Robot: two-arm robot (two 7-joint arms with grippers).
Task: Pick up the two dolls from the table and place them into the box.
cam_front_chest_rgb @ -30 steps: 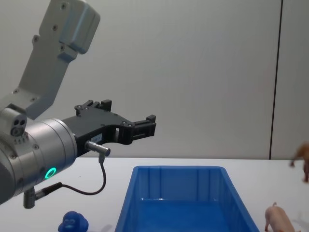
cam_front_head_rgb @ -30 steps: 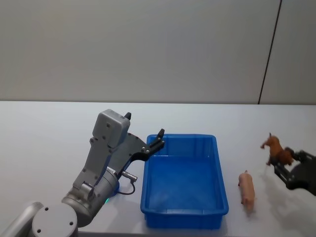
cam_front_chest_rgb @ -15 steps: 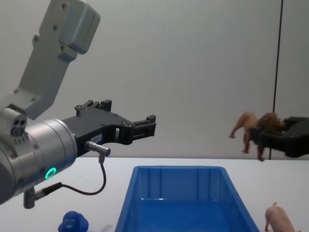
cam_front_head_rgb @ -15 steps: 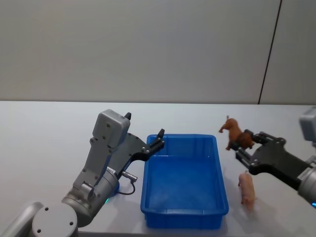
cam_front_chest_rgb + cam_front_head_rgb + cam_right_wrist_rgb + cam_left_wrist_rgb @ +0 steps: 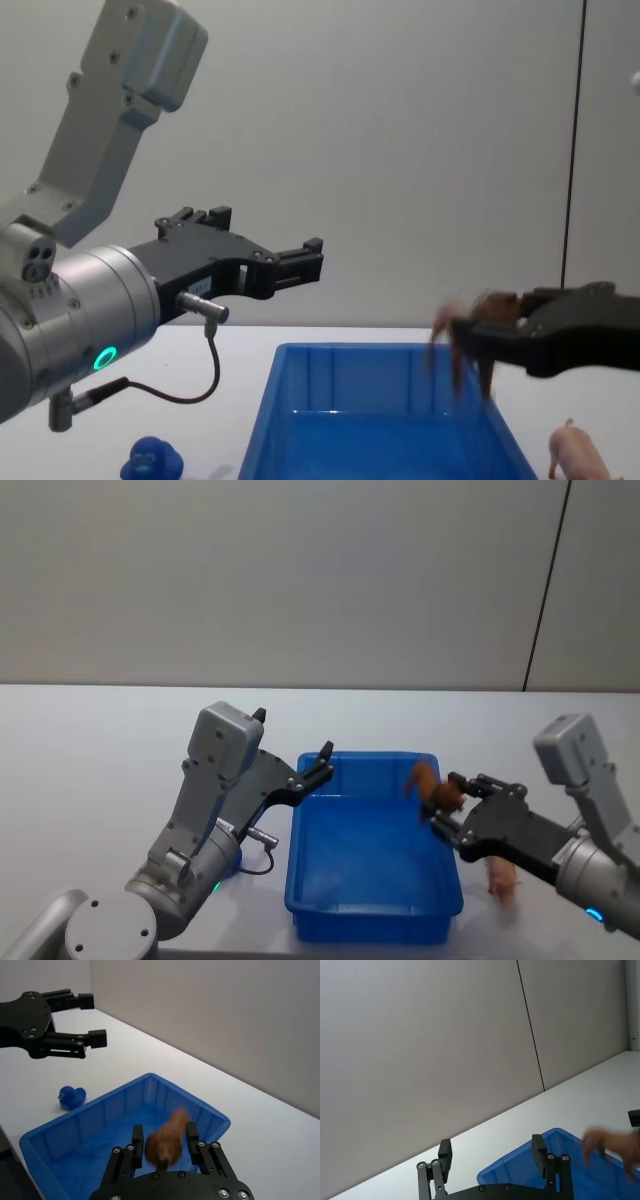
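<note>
left gripper (image 5: 491,1146): jaws wide apart, empty, raised | one rounded blue toy figure (image 5: 150,460): on table below it | one bright blue plastic bin (image 5: 370,926): below, between both grippers | right gripper (image 5: 445,802): clamps one brown long-tailed toy animal (image 5: 428,783) over bin | one pale pink plastic pig (image 5: 500,878): on table beneath right gripper's arm

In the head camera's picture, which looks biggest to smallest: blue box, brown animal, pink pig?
1. blue box, largest.
2. brown animal and pink pig: cannot rank; pig partly hidden, animal held nearer the camera.

Soft, even light falls on the pale counter (image 5: 100,740) with faint shadows, and the brown doll (image 5: 167,1137) smears with motion blur.
</note>
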